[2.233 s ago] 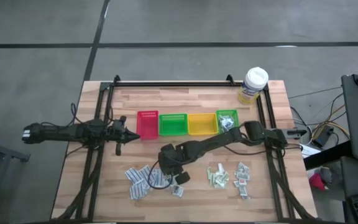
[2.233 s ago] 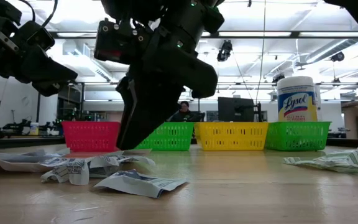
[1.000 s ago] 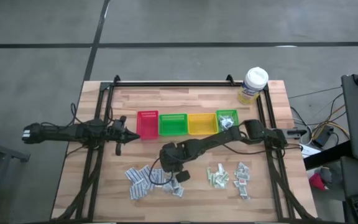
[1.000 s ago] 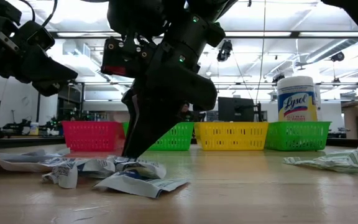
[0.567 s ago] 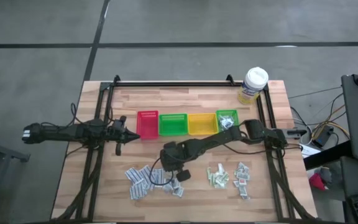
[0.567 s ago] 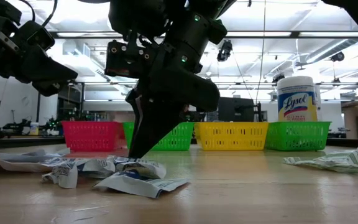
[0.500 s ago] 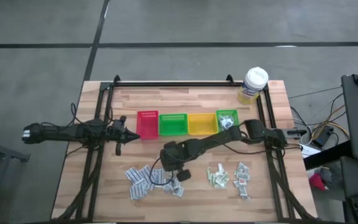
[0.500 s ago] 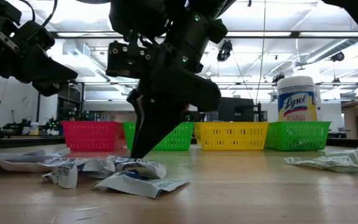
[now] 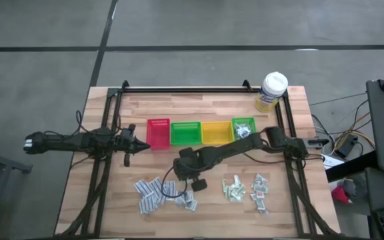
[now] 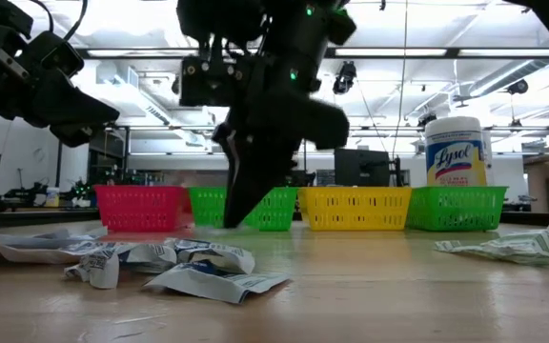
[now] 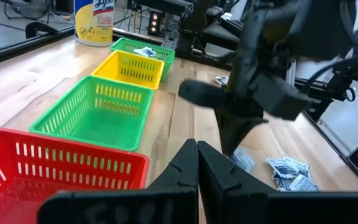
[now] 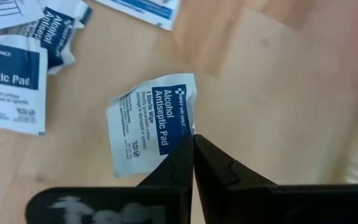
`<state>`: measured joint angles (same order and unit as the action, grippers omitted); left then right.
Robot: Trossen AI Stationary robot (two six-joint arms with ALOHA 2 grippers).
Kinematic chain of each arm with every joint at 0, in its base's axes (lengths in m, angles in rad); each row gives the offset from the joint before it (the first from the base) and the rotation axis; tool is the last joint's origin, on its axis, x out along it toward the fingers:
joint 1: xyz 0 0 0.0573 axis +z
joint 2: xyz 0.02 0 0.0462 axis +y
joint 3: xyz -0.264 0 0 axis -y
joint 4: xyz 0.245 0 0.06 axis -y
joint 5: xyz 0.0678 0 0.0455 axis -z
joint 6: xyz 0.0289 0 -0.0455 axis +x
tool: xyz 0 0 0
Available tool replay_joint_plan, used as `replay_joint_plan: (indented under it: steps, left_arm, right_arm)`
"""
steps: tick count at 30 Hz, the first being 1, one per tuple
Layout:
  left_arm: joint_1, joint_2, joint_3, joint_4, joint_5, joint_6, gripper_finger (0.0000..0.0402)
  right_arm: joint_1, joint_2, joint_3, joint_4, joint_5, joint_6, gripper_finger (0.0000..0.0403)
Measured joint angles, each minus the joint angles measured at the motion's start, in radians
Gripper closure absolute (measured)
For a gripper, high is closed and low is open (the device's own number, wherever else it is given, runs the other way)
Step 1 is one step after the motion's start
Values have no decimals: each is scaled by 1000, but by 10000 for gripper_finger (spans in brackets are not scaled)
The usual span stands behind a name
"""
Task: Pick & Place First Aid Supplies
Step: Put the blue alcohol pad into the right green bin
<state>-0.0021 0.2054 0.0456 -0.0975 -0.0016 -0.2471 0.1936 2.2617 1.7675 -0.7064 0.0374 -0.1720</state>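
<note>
From overhead, the right gripper [image 9: 193, 183] hides part of the white-blue sachets [image 9: 159, 193] at lower centre, their print too small to read. In the right wrist view, the sachets [image 12: 8, 74] at upper left (three, perhaps four) are cut by the edge.

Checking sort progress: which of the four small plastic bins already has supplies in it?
The green mesh plastic bin at the row's end nearest the yellow wipes tub. White-blue sachets lie in it; the red, the other green and the yellow bins look empty.
</note>
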Motion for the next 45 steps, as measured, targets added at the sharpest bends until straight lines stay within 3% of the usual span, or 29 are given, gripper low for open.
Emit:
replay_joint_plan:
  steps: [9,22,28,37,45]
  left_arm:
    - [0,0,0,0,0,10,401]
    - [0,0,0,1,0,10,401]
    - [0,0,0,1,0,10,401]
    - [0,0,0,1,1,9,401]
    - [0,1,0,1,1,7,401]
  right_arm:
    - [0,-4,103,-160,19,67,394]
    - [0,-6,191,-700,16,477,394]
    - [0,-6,149,-869,16,614,394]
    - [10,-43,-1,-865,16,692,394]
    - [19,-160,-167,-864,18,815,394]
